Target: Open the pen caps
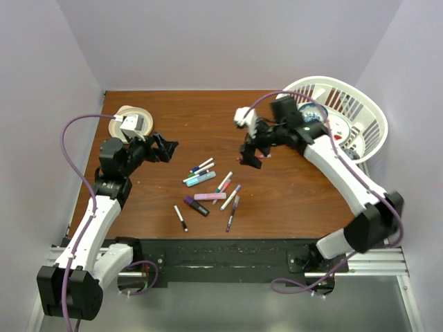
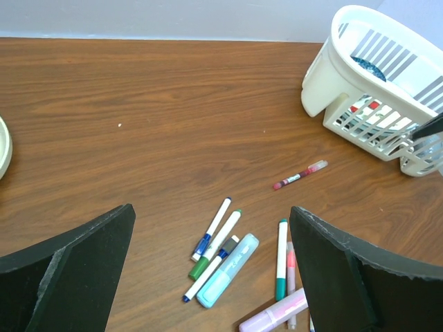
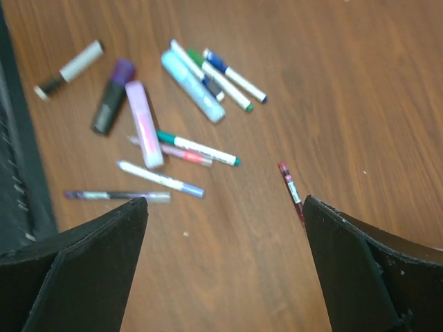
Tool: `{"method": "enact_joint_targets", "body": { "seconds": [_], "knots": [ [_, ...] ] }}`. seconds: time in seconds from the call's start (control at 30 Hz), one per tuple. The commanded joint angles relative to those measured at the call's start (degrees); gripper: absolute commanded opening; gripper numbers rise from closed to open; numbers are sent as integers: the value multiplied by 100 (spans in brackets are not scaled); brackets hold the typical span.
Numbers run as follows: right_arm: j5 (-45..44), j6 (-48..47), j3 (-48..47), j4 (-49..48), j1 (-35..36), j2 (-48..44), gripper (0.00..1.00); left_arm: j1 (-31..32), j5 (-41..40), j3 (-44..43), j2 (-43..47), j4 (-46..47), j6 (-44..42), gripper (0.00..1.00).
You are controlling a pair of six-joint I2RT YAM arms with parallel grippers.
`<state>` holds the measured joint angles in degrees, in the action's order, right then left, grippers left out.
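**Both grippers open above capped pens**

A brown wooden table [image 1: 291,200] carries a white slatted plastic basket [image 1: 372,123] at its far right corner. The left gripper [image 1: 167,149] hangs with its jaws spread wide and nothing between them, to the left of the pens. The right gripper [image 1: 250,157] is likewise spread and empty, over a slim red pen [image 2: 299,175] that lies apart from the rest. A cream round dish [image 1: 118,119] sits at the far left. The scattered pens [image 1: 208,190], white-barrelled markers and thicker teal, pink and black highlighters, lie mid-table between the arms. The pen caps [image 3: 122,70] sit on their barrels.
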<state>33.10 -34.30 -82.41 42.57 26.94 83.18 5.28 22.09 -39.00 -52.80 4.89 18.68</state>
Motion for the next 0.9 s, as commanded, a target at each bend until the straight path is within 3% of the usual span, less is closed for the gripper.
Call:
{"method": "enact_joint_targets", "body": {
  "seconds": [0.0, 0.13, 0.27, 0.57, 0.87],
  "knots": [
    [-1094, -1394, -590, 594, 496, 820, 98, 17, -178, -222, 111, 57, -285, 100],
    [-1569, -1824, -1522, 1095, 514, 2260, 89, 17, -354, -222, 226, -22, -338, 100],
    [-2053, -1905, -2207, 1298, 505, 3070, 82, 17, -389, -222, 287, -23, -330, 100],
    [-2800, -2072, -2674, 1508, 453, 4092, 67, 70, -337, -204, 331, 4, -294, 100],
    [-2756, -2221, -2965, 1808, 268, 4707, 56, 149, -337, -204, 366, -5, -312, 100]
  ]
}}
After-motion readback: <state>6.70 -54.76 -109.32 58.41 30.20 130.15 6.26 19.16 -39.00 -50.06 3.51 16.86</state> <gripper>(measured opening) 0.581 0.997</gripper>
